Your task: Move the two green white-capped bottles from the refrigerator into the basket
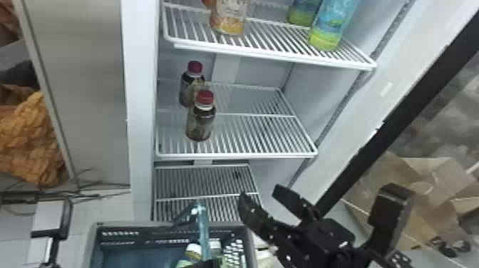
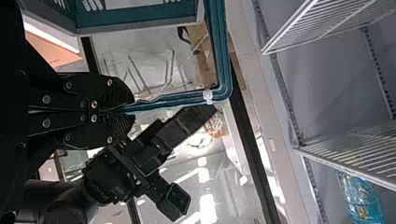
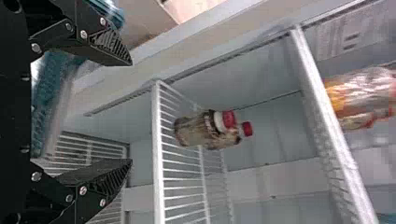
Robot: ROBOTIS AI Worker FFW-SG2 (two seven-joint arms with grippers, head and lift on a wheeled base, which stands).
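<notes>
Head view first: there's the basket [image 1: 124,238], and inside it I see one white-capped bottle [image 1: 193,248] with green on it and a second white-capped bottle [image 1: 215,243] beside it. Looks like both are delivered, so I judge the step now is a clean finish. My right gripper [image 1: 258,194] is just beyond the basket's right rim, fingers spread, nothing between them. I should ease it clear sideways, away from the basket's upright handle [image 1: 204,228], before folding the arm; a dragged finger could snag that and tip everything.

Over to the left wrist view: my left gripper [image 2: 132,108] is clenched on the basket's handle. Firm and steady is right here, no twisting, basket level, or the bottles may roll.

And the right wrist view: that open gripper faces the red-capped bottles [image 3: 201,130], standing on a shelf above the basket. Those aren't wanted, so I should back off without brushing them.
</notes>
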